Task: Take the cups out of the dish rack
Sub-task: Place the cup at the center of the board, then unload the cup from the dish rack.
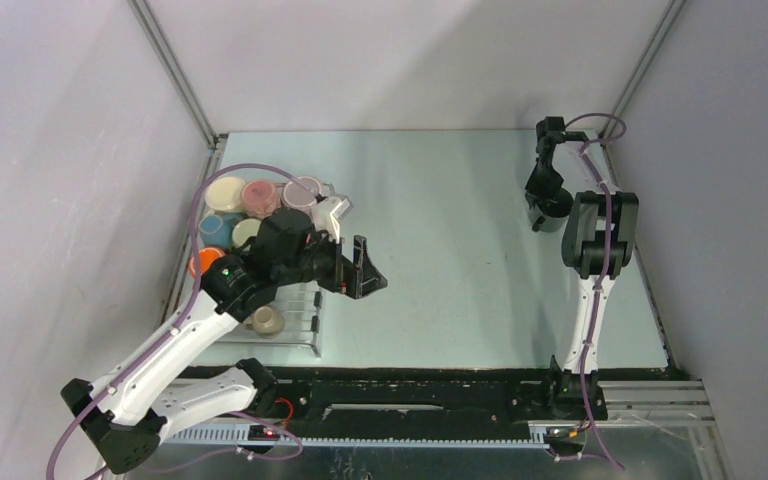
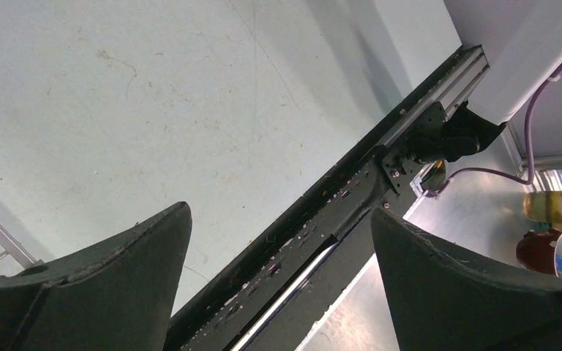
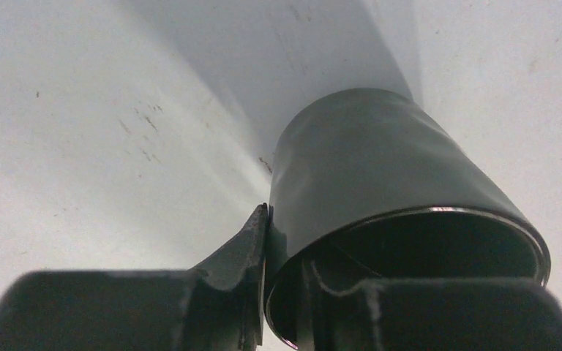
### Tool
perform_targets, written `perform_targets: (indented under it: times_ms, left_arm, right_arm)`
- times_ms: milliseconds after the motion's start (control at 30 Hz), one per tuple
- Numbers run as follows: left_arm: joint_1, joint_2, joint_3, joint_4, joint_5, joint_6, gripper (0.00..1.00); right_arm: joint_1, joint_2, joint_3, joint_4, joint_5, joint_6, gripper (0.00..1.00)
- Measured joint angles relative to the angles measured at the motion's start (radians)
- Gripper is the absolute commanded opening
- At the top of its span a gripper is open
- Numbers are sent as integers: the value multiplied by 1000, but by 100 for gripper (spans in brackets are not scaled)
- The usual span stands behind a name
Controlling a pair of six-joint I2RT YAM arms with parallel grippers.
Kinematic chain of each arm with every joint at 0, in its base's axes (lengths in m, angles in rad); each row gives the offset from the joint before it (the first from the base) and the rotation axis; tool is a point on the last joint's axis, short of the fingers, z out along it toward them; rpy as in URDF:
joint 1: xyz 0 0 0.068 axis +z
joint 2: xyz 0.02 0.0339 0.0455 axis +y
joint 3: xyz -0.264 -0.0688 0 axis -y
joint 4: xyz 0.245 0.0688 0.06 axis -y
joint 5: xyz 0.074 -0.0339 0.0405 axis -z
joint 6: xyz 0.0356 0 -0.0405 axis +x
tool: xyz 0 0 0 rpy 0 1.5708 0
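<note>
The right pincer (image 3: pixel 282 248) is releasing a dark mug (image 3: pixel 366 161) at the worktop's (image 1: pixel 440 250) right edge; the left pincer (image 2: pixel 279 212) gapes empty (several cups (image 1: pixel 260 198) wait in the rack (image 1: pixel 305 320)).

Pale table (image 1: pixel 440 260) — dish rack (image 1: pixel 305 322) left, dark mug (image 3: pixel 366 161) right.

L arm fwd, L gripper (image 1: pixel 369 269) jaws spread, R arm upright, R gripper (image 1: pixel 544 211) releasing dark cup (image 3: pixel 366 161)
</note>
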Motion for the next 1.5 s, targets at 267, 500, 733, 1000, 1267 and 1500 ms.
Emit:
perform_targets:
  times_ms: [267, 500, 733, 1000, 1267, 1500]
  left_arm:
    - [2, 0, 0, -15, -19, 0, 100]
    - [10, -8, 0, -26, -62, 0, 100]
    - [38, -14, 0, -34, -119, 0, 100]
    - [69, -24, 0, -54, -287, -31, 100]
    - [88, -11, -2, -88, -600, -209, 98]
    - [90, 169, -1, -132, -829, -463, 92]
  right_arm:
    - [0, 3, 16, -8, 11, -10, 62]
    - [10, -23, 29, -39, 37, -8, 79]
    - [30, -173, 28, -65, 79, -2, 96]
    - [117, -502, -168, -12, 74, -3, 100]
    - [306, -746, -430, 97, -22, -6, 100]
    - [489, -850, -573, 179, -77, -4, 100]
